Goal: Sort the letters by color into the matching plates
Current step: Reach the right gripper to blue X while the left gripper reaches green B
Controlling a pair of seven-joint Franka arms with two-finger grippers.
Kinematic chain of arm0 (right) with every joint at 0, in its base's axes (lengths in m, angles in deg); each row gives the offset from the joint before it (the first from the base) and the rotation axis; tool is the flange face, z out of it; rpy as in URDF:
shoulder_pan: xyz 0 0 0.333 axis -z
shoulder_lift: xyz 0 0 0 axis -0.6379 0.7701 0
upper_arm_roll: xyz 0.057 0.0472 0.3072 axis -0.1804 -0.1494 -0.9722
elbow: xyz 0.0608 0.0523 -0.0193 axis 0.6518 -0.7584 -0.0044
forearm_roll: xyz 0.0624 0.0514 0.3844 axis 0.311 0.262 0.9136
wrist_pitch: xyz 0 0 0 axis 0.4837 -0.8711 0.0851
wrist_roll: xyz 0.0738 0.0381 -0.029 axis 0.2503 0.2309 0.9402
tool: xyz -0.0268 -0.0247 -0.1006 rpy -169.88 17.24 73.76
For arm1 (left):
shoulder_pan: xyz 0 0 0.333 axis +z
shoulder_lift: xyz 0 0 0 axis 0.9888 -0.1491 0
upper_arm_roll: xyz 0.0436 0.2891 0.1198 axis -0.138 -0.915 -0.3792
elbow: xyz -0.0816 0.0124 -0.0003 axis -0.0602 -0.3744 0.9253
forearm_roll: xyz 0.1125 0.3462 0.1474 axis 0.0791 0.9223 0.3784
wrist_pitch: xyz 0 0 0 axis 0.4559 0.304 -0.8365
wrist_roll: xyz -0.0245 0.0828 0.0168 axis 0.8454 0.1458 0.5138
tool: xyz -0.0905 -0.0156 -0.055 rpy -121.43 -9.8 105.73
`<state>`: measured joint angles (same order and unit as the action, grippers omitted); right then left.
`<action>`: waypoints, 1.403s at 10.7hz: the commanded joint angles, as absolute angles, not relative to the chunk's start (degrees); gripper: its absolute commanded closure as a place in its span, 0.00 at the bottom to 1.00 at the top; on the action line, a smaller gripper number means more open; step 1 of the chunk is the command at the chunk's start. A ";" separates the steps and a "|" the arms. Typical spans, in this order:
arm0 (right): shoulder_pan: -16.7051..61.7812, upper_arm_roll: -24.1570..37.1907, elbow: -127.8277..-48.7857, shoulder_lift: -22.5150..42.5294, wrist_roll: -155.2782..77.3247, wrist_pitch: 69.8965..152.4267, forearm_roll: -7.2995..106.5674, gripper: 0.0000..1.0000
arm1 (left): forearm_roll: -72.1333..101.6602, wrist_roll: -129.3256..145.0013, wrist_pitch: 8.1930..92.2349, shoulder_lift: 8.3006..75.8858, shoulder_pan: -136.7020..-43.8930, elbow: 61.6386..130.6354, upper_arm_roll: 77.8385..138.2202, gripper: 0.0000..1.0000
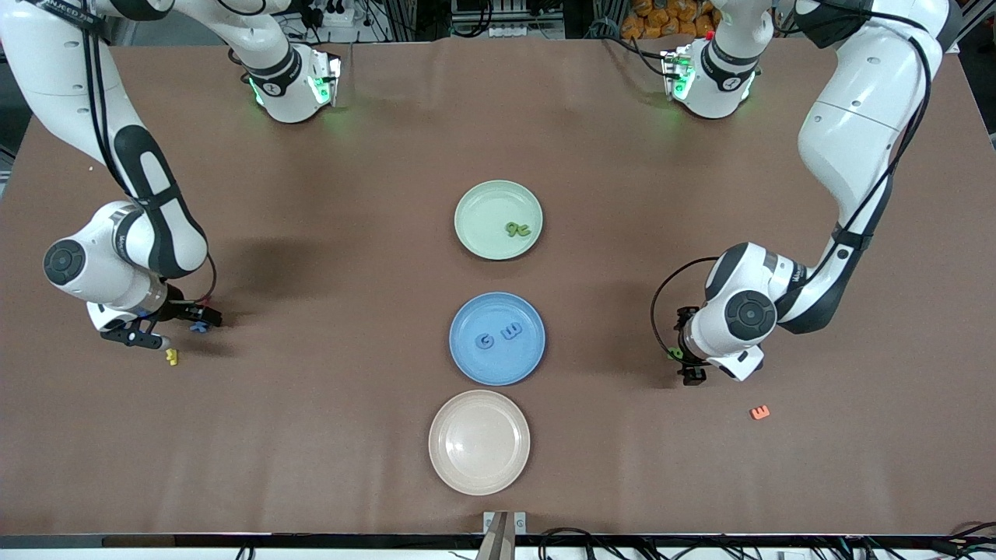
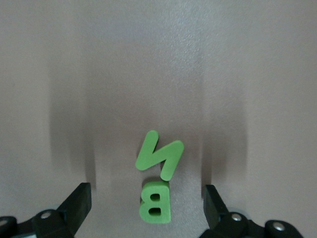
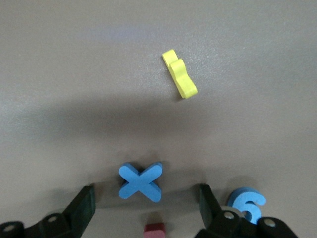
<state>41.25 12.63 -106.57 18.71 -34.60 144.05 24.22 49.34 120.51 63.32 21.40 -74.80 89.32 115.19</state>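
Three plates are set in a row down the middle of the bench (image 1: pixel 311 435). The green plate (image 1: pixel 476 227) lies farthest from the front camera and two green letters (image 1: pixel 517 229) are seen on it. The blue plate (image 1: pixel 467 365) comes next, with two blue letters (image 1: pixel 498 337) on it, and the cream plate (image 1: pixel 479 442) lies nearest.

The left pincer (image 2: pixel 146 198) is held low at the left arm's end of the bench, its fingers (image 2: pixel 74 203) spread wide and nothing gripped; a green N (image 2: pixel 160 155) and a green B (image 2: pixel 155 202), touching each other, lie on the bench between them. An orange letter (image 1: pixel 759 412) lies nearby.

The right pincer (image 3: pixel 146 203) is held low at the right arm's end, likewise wide open and empty, with a blue X (image 3: pixel 141 182) between its fingers (image 3: pixel 81 206). A blue 6 (image 3: pixel 247 206) lies just outside one finger, a yellow letter (image 3: pixel 180 74) lies a little apart, and a small red piece (image 3: pixel 155 229) is partly seen.
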 commanded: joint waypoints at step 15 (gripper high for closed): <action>41.75 11.18 -107.41 17.48 -34.52 145.92 25.62 0.71 | 49.07 119.78 67.88 19.64 -77.91 87.66 112.12 0.00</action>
